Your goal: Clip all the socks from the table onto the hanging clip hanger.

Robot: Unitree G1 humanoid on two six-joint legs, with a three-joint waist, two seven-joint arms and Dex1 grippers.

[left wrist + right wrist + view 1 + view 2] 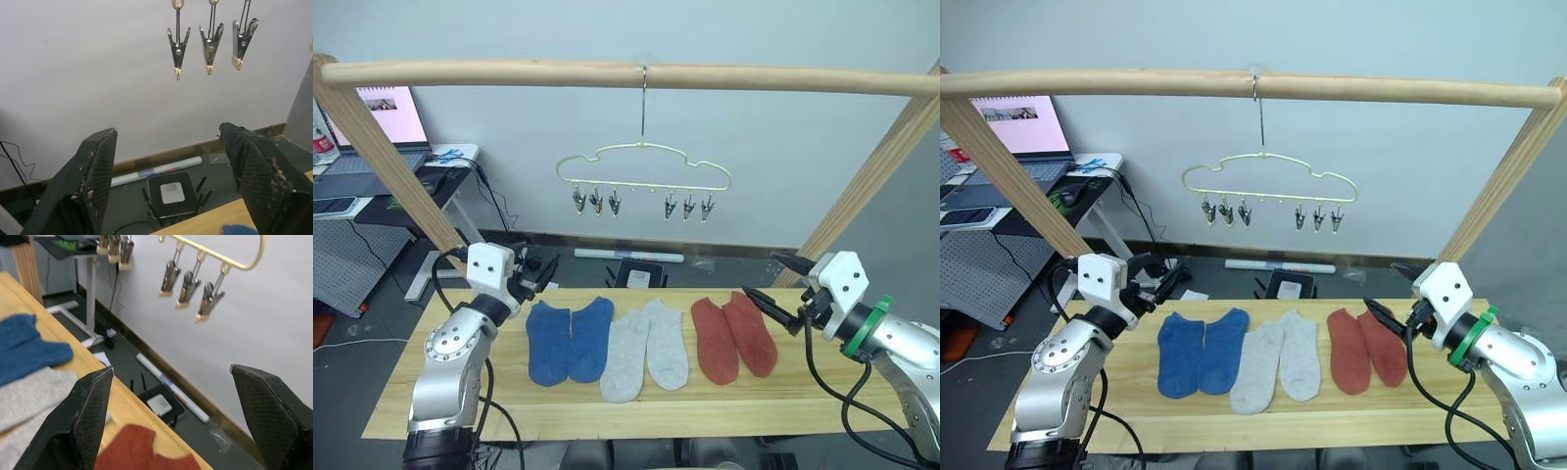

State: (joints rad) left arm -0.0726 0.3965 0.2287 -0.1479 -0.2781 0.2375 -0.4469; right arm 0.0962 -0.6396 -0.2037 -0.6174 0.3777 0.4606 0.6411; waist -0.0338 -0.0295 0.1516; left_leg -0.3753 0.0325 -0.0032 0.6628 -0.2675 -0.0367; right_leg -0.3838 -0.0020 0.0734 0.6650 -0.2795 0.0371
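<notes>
Nothing is clipped yet — all six socks lie flat on the table [401, 401], side by side in pairs: the two blue socks [568, 338] toward the robot's left, the two light grey socks [644, 348] in the middle, and the two rust-red socks [732, 336] toward the right, the blue and grey pairs about touching, the grey and red pairs a narrow gap apart. Above and behind them the clip hanger [644, 162] hangs by its hook from the wooden pole [636, 75], its six metal clips [594, 201] in two groups of three, all of them empty. The left gripper [536, 275] sits at the table's far left edge just beside the blue pair, its fingers spread wide and holding nothing; the right gripper [773, 289] hovers by the rust-red pair, its fingers likewise parted and empty. Judging from this, the whole task is still ahead — six pick-ups and six clippings — and the first step in hand would be a reach down to one of the outer socks, blue or red, whichever arm goes first.
</notes>
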